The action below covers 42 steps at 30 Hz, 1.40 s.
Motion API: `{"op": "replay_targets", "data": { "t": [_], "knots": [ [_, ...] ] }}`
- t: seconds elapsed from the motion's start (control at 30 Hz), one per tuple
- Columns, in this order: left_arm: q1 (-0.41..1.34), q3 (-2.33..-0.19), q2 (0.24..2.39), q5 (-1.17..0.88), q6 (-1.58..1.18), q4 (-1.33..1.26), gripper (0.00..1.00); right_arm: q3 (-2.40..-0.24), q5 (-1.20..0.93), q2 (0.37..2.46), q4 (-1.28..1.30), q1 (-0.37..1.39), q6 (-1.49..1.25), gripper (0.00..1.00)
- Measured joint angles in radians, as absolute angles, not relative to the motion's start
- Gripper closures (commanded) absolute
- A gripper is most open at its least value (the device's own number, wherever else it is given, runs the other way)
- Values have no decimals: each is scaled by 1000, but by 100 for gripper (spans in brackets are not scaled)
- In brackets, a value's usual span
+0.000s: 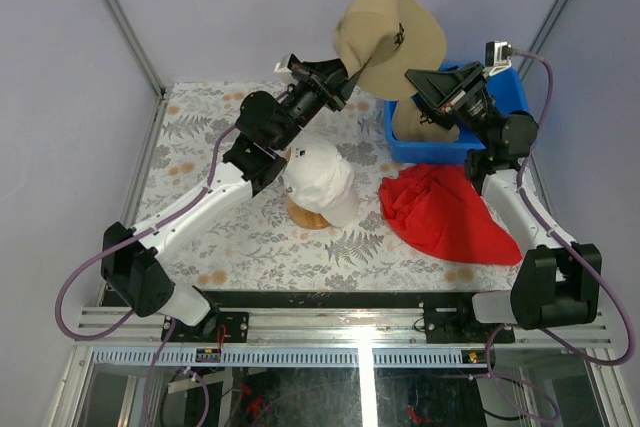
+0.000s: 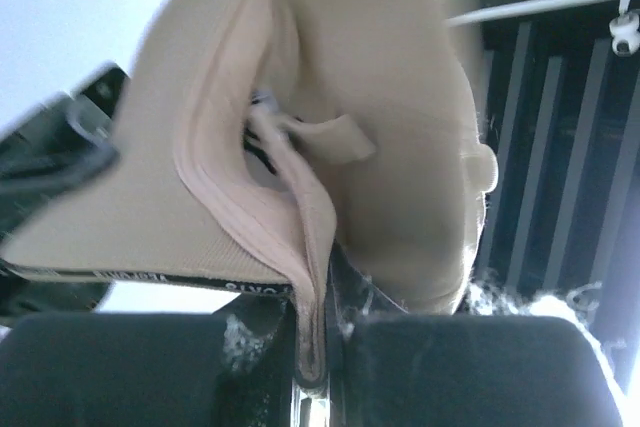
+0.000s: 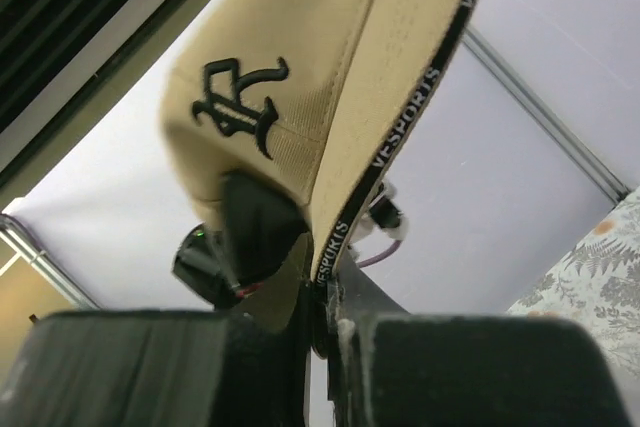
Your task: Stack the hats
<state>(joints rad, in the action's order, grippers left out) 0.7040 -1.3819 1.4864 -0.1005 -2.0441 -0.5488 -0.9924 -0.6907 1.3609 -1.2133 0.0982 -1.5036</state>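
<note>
1. Jaws of the left gripper [image 1: 348, 72] are clamping the rear fabric edge of the tan cap [image 1: 390, 32]. Those of the right gripper [image 1: 418, 77] are pinching its brim edge.
2. The cap is hanging in the air between both grippers, over the far side of the table [image 1: 200, 147], well apart from the white cap [image 1: 322, 177] on the wooden stand [image 1: 308, 215].
3. Its long axis, back to brim, is running roughly left to right, with the brim pointing toward the right arm.
4. Judged step: handing this cap from the left gripper to the right. The next move is calling for letting go with the left gripper while the right one keeps hold of the brim. A second tan cap [image 1: 415, 125] is waiting in the blue bin [image 1: 430, 155].
</note>
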Motion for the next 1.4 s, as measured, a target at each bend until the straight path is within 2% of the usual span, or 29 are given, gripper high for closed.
{"op": "replay_targets", "data": {
  "t": [0.17,0.23,0.33,0.5,0.73,0.8,0.93,1.07,1.27,1.4],
  "knots": [
    [585,-1348,1454,-134,-1995,-495,40,-1035,-710,1330,-1095,105,-1472,100],
    [495,-1348,1415,-178,-1931,-419,27,-1075,-717,1306,-980,106,-1437,100],
    [327,-1348,1331,-213,-1805,-283,20,-1190,-718,1272,-757,107,-1386,100],
    [123,-1338,1187,-228,-1578,-47,18,-1478,-736,1277,-390,106,-1333,100],
    [77,-1223,1099,-291,-1327,205,18,-1979,-778,1456,314,106,-1187,100],
    [75,-1178,1099,-302,-1283,264,18,-2023,-775,1488,448,106,-1142,100],
    [58,-1097,1090,-327,-1214,371,17,-1975,-757,1504,642,106,-1080,100],
    [49,-1048,1078,-364,-1180,397,17,-1890,-751,1502,690,120,-1078,100],
    [22,-1007,1041,-402,-1168,396,15,-1707,-809,1494,442,231,-1279,100],
    [-29,-965,1019,-440,-1153,389,18,-1705,-831,1506,398,287,-1339,100]
  ]
}}
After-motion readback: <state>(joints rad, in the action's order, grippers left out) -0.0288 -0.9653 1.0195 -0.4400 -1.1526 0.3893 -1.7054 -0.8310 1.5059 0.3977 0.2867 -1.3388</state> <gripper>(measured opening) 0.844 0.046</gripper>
